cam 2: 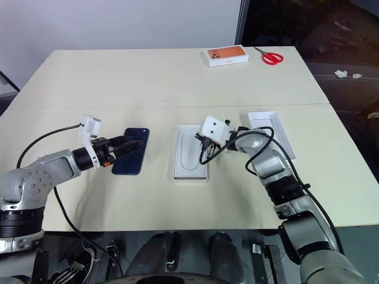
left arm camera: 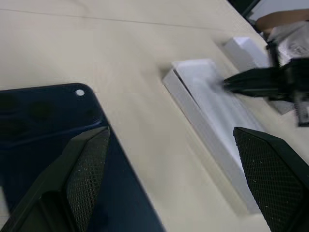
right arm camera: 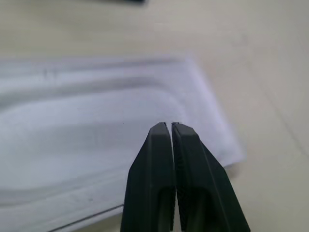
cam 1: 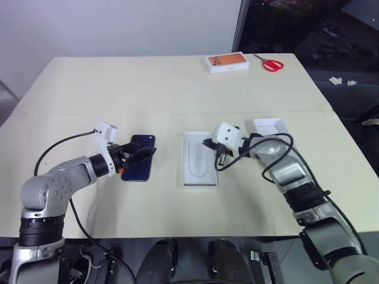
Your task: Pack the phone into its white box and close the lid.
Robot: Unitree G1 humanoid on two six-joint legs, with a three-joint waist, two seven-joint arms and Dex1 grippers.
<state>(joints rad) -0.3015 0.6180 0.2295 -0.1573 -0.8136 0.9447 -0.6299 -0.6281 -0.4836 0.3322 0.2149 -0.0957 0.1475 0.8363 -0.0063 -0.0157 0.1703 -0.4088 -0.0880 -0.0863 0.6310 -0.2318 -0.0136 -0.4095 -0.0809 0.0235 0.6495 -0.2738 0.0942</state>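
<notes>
Phone (cam 1: 140,158) lay flat on desk (cam 1: 118,83), left of the white box (cam 1: 199,158); lid (cam 1: 269,127) sat beyond the box, on the right. Left gripper (cam 1: 142,154) hovered over phone w/ jaws wide, holding nothing. Right gripper (cam 1: 211,144) was over box's right edge, jaws shut & empty.

Left wrist view: fingers (left arm camera: 87,169) straddled phone's edge; a flat, glossy phone could slip or skid in a pinch.

Right wrist view: shut tips over box recess; risk of nudging light box off line, prob. spoiling phone's fit.
</notes>
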